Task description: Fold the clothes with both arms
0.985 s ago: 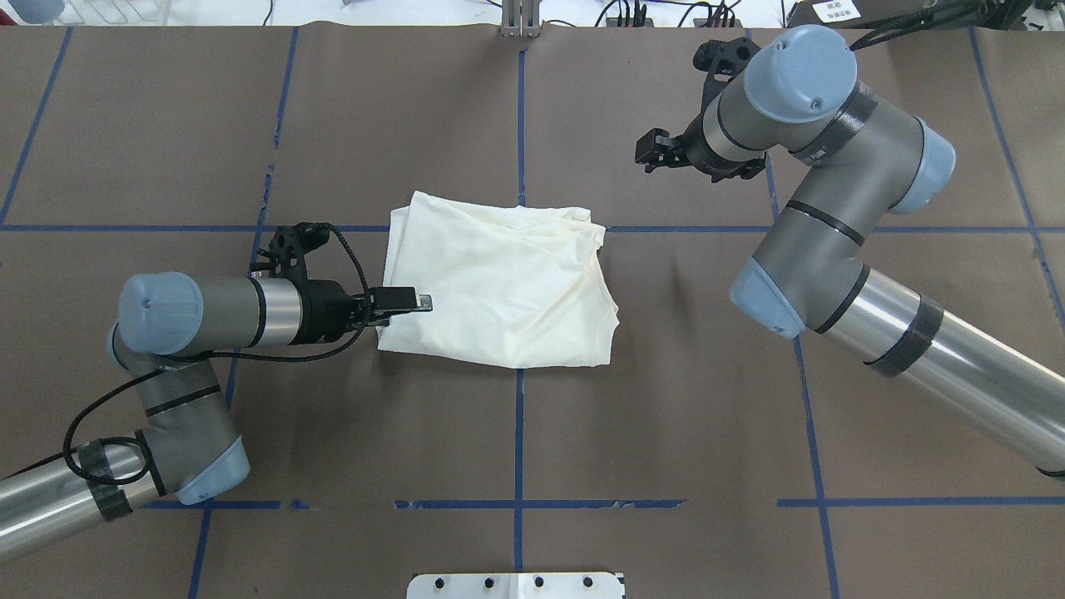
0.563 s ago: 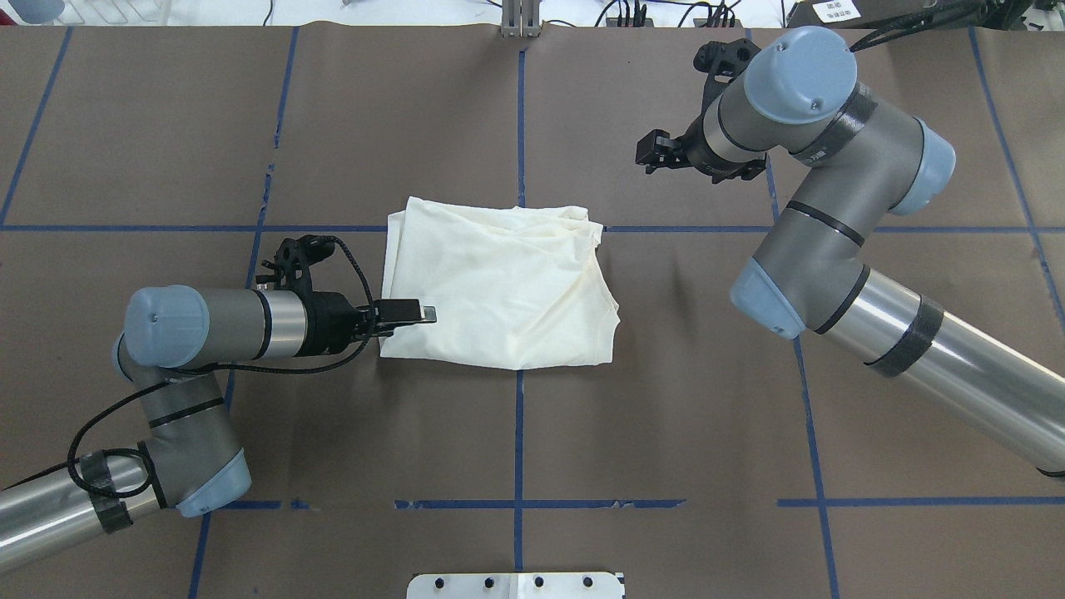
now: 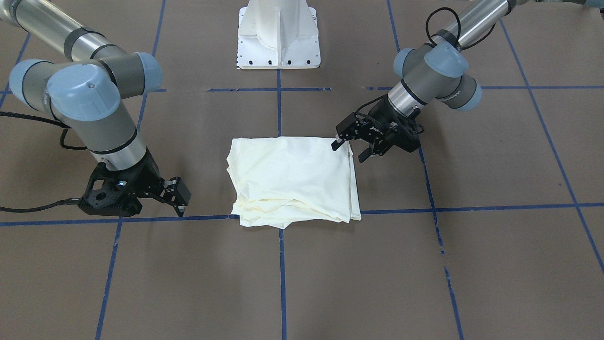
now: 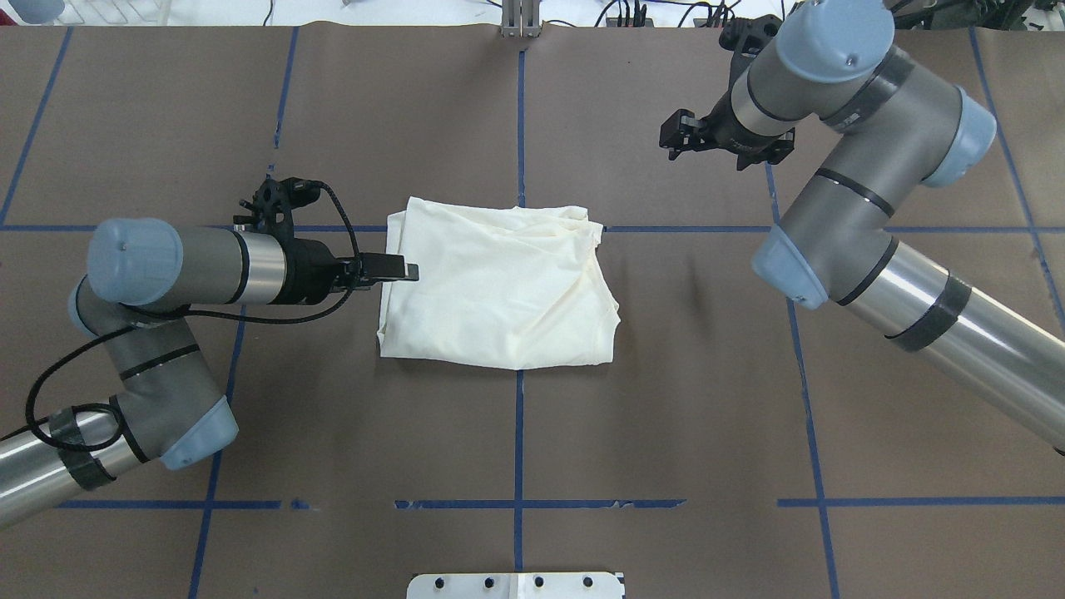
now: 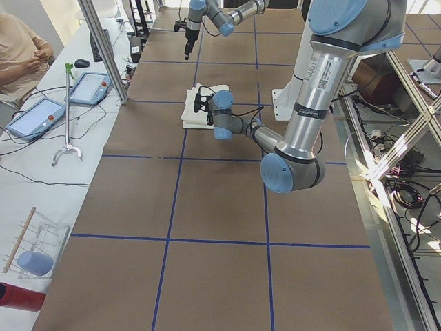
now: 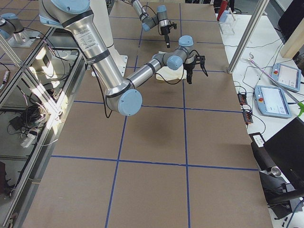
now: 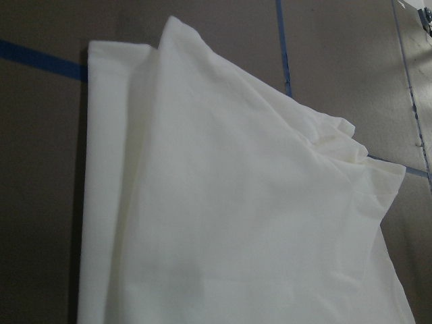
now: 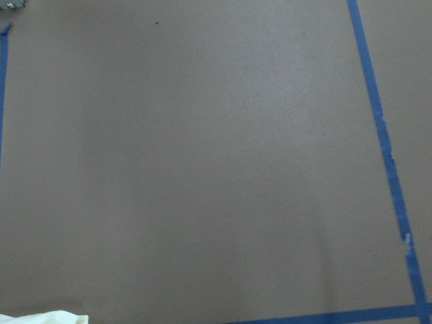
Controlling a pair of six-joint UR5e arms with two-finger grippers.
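Plate [image 4: 516, 585] of white metal sits at the robot's edge of the table [image 4: 666, 416], which is covered in brown paper and marked off in squares with blue tape [image 4: 519, 433]. Farther out, the left arm [image 4: 175, 262] reaches in from the side, and its gripper [image 3: 348, 152] slants down over the shirt's left edge. The jaws stand apart with no cloth between them. One fingertip [image 3: 335, 144] is well above the hem.

The shirt [image 4: 499, 291] lies mid-table, folded into a rough rectangle with a plain cream face up. It straddles the centre tape line, and its far edge runs along a cross line. Layered edges show on its far and right sides.

Beyond the shirt and well off to the right, the right arm [image 4: 840, 100] bends back over bare paper. Its gripper [image 4: 676, 137] points down and holds nothing, its fingers parted. Its wrist view shows only table, tape and a sliver of cream cloth in one corner.
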